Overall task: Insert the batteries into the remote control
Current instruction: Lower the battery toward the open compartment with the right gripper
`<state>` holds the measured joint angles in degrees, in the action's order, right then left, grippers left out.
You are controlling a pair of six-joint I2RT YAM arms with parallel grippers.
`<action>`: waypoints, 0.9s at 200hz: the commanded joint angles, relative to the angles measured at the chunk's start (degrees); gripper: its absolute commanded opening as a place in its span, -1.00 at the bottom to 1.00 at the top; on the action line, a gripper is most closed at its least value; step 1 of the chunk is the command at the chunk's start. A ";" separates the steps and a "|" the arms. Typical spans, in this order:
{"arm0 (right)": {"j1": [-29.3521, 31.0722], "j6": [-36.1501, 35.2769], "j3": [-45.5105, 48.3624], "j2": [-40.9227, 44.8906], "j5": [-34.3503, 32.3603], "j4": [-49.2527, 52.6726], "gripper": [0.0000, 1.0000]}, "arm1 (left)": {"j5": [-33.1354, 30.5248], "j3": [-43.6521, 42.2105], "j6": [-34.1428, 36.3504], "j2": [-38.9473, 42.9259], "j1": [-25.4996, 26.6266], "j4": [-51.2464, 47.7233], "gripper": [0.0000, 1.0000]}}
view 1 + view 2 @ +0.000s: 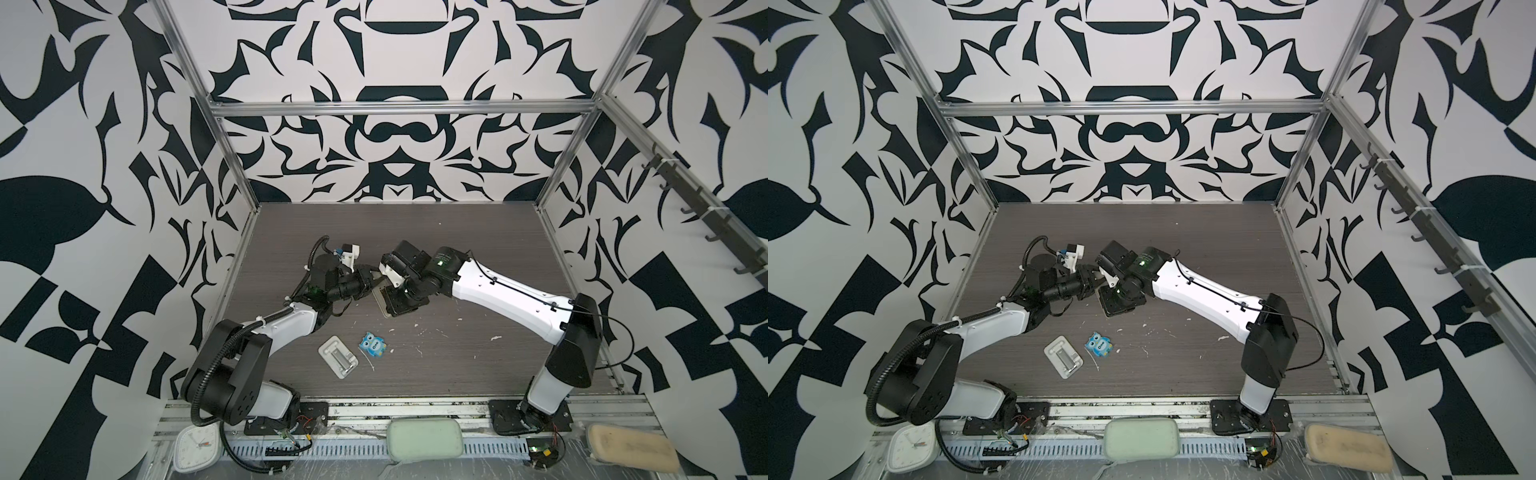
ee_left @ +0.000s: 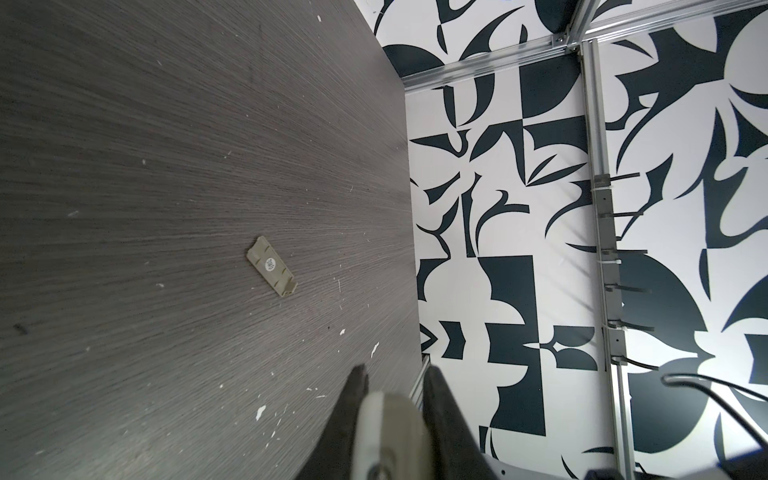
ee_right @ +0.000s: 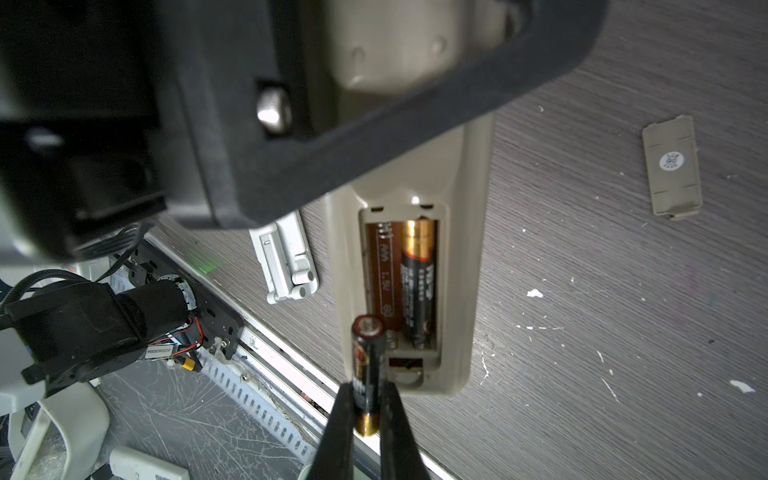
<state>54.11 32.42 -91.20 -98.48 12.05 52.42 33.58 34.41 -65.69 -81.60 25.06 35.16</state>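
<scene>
Half done, we judge: first battery (image 3: 417, 282) seated in remote control (image 3: 469, 266), mid bench (image 1: 457, 249) | right gripper (image 3: 368, 388) clamped on second battery (image 3: 368, 365) over empty slot, seating it remains | left gripper (image 2: 395, 386) clamped on remote's end.

Two batteries (image 3: 417, 282) (image 3: 368, 365) — one remote control (image 3: 465, 257), one cover (image 3: 673, 195), one tray (image 3: 286, 253), one blue owl (image 1: 374, 344)

This is a robotics lab test cell. Aluminium frame rails (image 1: 399, 109) box in a dark wood-grain tabletop (image 1: 457, 232), scuffed and flecked with white chips. Bold black-and-white patterned wall panels (image 1: 399, 50) close three sides. Two robot arms, left (image 1: 286, 323) and right (image 1: 507, 295), are bolted to black base plates (image 1: 311, 409) beside a slotted cable duct (image 1: 332, 451).
</scene>
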 commanded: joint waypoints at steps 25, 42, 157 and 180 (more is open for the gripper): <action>0.26 -0.25 -1.39 -0.23 0.17 0.41 -1.00 | 2.62 -0.88 -1.72 -1.41 0.63 5.35 -1.00; 0.25 -0.56 -1.95 -0.32 -0.82 1.49 -1.00 | 2.96 -1.08 -1.56 -1.54 0.74 5.58 -1.00; 0.22 -0.78 -3.11 -0.86 -3.57 4.27 -1.00 | 3.38 -2.05 -1.55 -1.22 2.02 6.59 -1.00; 0.25 -0.78 -3.20 -0.93 -4.06 4.55 -1.00 | 3.51 -2.34 -1.56 -0.80 2.12 6.42 -1.00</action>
<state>54.15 31.94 -92.44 -99.44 10.28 55.53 35.59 33.21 -66.41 -83.37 26.81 38.83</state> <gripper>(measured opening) 0.115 0.236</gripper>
